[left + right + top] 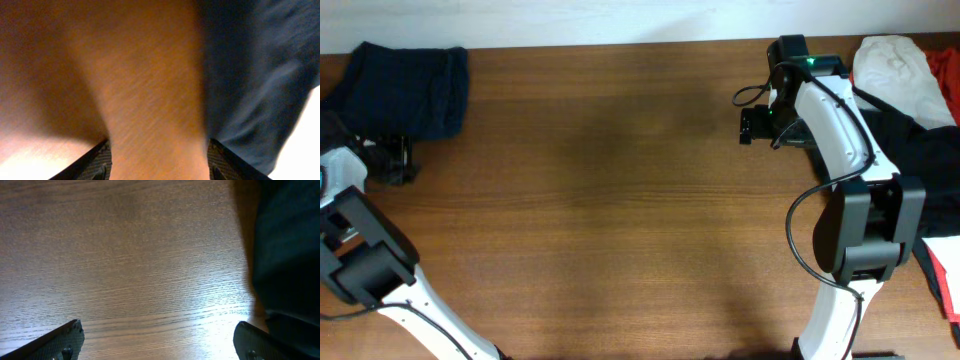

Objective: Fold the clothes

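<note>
- Overhead: the navy garment (pixel 408 88) lies folded flat at 10 o'clock on the table (pixel 610 200). The left gripper (pixel 390 160) sits just beside its 7 o'clock corner, apart from it.
- Overhead: the unfolded pile is at 2–3 o'clock, with the white garment (pixel 892 65) on top, the black garment (pixel 935 165) below it and a red piece (pixel 947 70) at the edge. The right gripper (pixel 752 122) is at 9 o'clock of the pile. I cannot tell finger spread from this view.
- Left wrist: the fingers (pixel 95 165) are spread wide and empty, with bare wood between them. Navy cloth fills the 3 o'clock side. The frame is blurred.
- Right wrist: the fingers (pixel 62 339) are wide and holding nothing. Dark cloth, likely the black garment, is at 2–3 o'clock, and its edge is near the right finger.
- Handling, my judgement: everything here is light, limp fabric that will sag and drag on the wood.
- Grip: pinch a hem or corner at the cloth's edge, low against the table. A mid-panel grab would likely bunch several layers.
- Risk: pulling one piece could drag its neighbours in the pile.
</note>
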{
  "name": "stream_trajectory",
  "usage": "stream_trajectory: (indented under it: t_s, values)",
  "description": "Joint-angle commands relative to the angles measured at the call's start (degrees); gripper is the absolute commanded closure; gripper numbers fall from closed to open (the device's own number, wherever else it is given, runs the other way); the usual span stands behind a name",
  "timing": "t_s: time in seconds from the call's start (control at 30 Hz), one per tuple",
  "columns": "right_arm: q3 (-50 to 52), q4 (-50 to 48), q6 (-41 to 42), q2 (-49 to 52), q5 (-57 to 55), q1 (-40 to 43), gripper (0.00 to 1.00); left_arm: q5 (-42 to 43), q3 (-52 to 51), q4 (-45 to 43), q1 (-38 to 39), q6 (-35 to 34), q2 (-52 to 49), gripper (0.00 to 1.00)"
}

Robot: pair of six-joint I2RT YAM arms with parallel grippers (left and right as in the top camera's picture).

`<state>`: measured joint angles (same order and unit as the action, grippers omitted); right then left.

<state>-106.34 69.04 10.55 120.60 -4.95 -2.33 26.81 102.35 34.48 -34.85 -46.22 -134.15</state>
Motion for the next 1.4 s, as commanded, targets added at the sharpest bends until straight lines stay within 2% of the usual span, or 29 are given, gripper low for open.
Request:
stream_trajectory:
  t_s: [0.0, 0.1, 0.23, 0.3, 0.4, 0.5, 0.57, 0.6, 0.63, 0.8, 0.93, 1.0, 1.07, 1.17, 1.3, 1.37]
  values:
    - [-0.4, 0.2, 0.2, -0.3, -0.9, 0.2, 0.01, -9.8, -2.0, 7.9, -0.5, 5.2, 11.3, 0.39]
    - [-0.4, 0.2, 0.2, -0.3, -0.9, 0.2, 0.01, -9.7, -2.0, 17.3, -0.6, 10.5, 20.3, 0.38]
    - [-0.4, 0.2, 0.2, -0.3, -0.9, 0.2, 0.01, -9.5, -2.0, 30.4, 0.2, 20.9, 32.1, 0.38]
    - [-0.4, 0.2, 0.2, -0.3, -0.9, 0.2, 0.01, -8.3, -2.0, 34.4, 1.9, 24.9, 37.8, 0.38]
    - [-0.4, 0.2, 0.2, -0.3, -0.9, 0.2, 0.01, -8.0, -2.1, 41.0, 8.0, 35.0, 48.0, 0.38]
    - [-0.4, 0.2, 0.2, -0.3, -0.9, 0.2, 0.01, -4.9, -5.0, 43.5, 17.7, 40.5, 57.8, 0.38]
    - [-0.4, 0.2, 0.2, -0.3, -0.9, 0.2, 0.01, -4.5, -8.2, 42.8, 24.1, 40.7, 63.7, 0.38]
    - [-0.4, 0.2, 0.2, -0.3, -0.9, 0.2, 0.01, -4.6, -9.6, 42.9, 26.7, 40.7, 66.1, 0.31]
    - [-0.4, 0.2, 0.2, -0.3, -0.9, 0.2, 0.01, -4.6, -11.3, 44.8, 30.7, 40.7, 69.6, 0.01]
    - [-0.4, 0.2, 0.2, -0.3, -0.9, 0.2, 0.01, -4.7, -11.4, 53.5, 33.3, 40.7, 75.7, 0.01]
    - [-0.4, 0.2, 0.2, -0.3, -0.9, 0.2, 0.01, -6.0, -11.4, 58.2, 34.3, 40.7, 76.2, 0.01]
    - [-0.4, 0.2, 0.2, -0.3, -0.9, 0.1, 0.01, -5.6, -12.8, 55.0, 34.4, 40.7, 76.2, 0.01]
    - [-0.4, 0.2, 0.2, -0.3, -0.9, 0.1, 0.01, -6.4, -19.5, 45.1, 35.9, 40.8, 78.8, 0.01]
    - [-0.4, 0.2, 0.2, -0.3, -0.9, 0.1, 0.01, -7.3, -36.6, 27.4, 38.2, 43.1, 87.4, 0.01]
    - [-0.4, 0.2, 0.2, -0.3, -0.9, 0.1, 0.01, -9.2, -67.0, -0.6, 36.3, 43.3, 104.4, 0.01]
    - [-0.4, 0.2, 0.2, -0.3, -0.9, 0.1, 0.01, -12.4, -75.2, -8.0, 35.6, 43.3, 108.8, 0.01]
